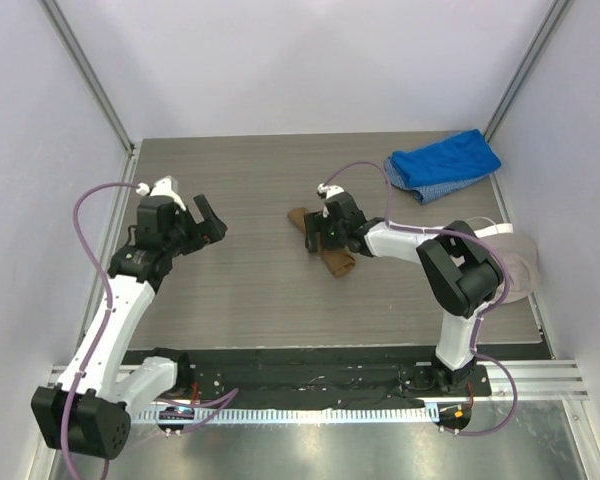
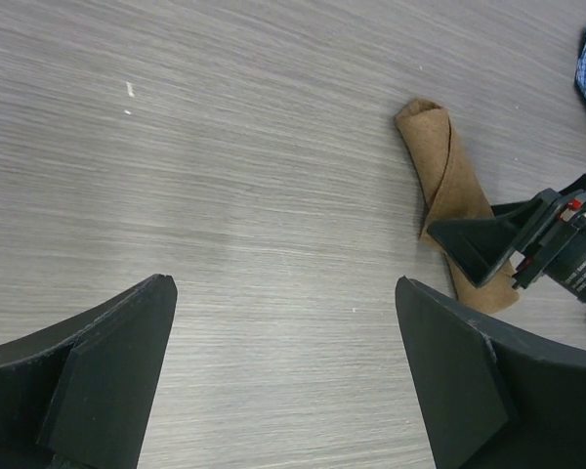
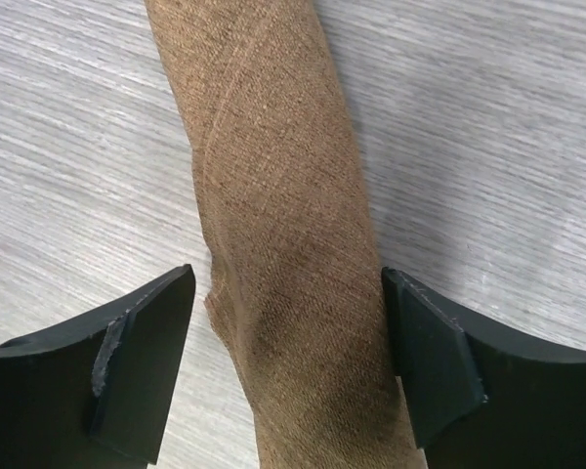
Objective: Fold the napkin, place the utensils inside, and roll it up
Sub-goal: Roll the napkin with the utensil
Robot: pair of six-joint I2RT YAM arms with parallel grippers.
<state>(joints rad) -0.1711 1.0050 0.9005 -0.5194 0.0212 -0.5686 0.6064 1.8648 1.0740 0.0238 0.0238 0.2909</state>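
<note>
Left arm (image 1: 108, 320): white links, black joints
Right arm (image 1: 400, 242): white forearm, black elbow
Cables (image 1: 76, 215): purple, looped
Fingers (image 2: 98, 391): matte black wedges

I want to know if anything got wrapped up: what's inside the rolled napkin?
Only tan outer layers of the napkin show, rolled into a tube. Its inside is covered, so whatever it holds cannot be seen.
</note>
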